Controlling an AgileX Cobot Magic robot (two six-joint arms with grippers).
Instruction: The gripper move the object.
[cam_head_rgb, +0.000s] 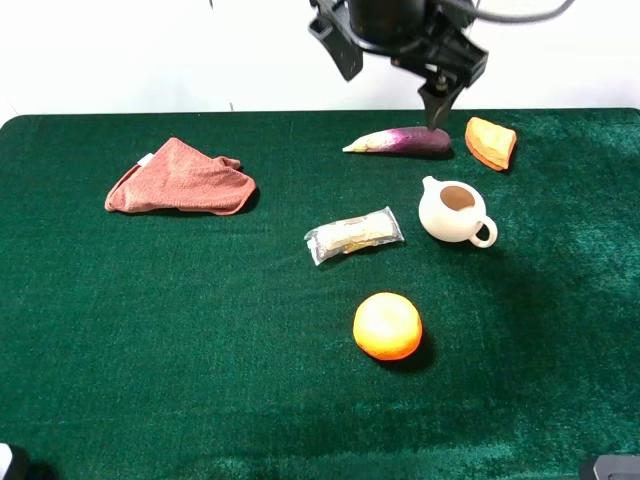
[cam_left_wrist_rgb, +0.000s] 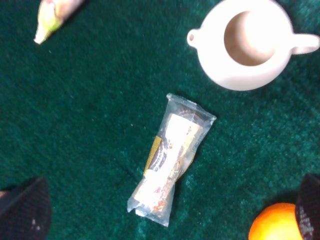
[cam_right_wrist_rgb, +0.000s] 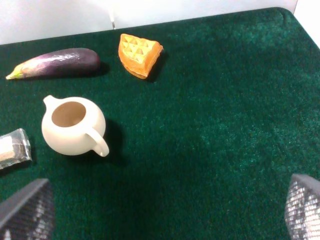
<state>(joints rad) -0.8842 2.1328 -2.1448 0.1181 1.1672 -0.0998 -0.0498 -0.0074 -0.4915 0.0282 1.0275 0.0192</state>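
The cream-white pitcher (cam_head_rgb: 455, 212) stands upright on the green cloth, right of centre, with its handle toward the front right and its brown inside showing. It also shows in the left wrist view (cam_left_wrist_rgb: 245, 45) and the right wrist view (cam_right_wrist_rgb: 73, 126). My left gripper (cam_head_rgb: 393, 92) hangs high over the back of the table, open and empty. From there it looks down on the cloth (cam_left_wrist_rgb: 165, 207), well above the pitcher. My right gripper (cam_right_wrist_rgb: 165, 210) is open and empty, high and to the front right of the pitcher, far from it.
A clear snack packet (cam_head_rgb: 354, 235) lies just left of the pitcher. An orange fruit (cam_head_rgb: 387, 326) sits in front of it. An eggplant (cam_head_rgb: 400, 141) and a waffle wedge (cam_head_rgb: 490, 142) lie behind it. A red-brown cloth (cam_head_rgb: 180, 178) lies at the left.
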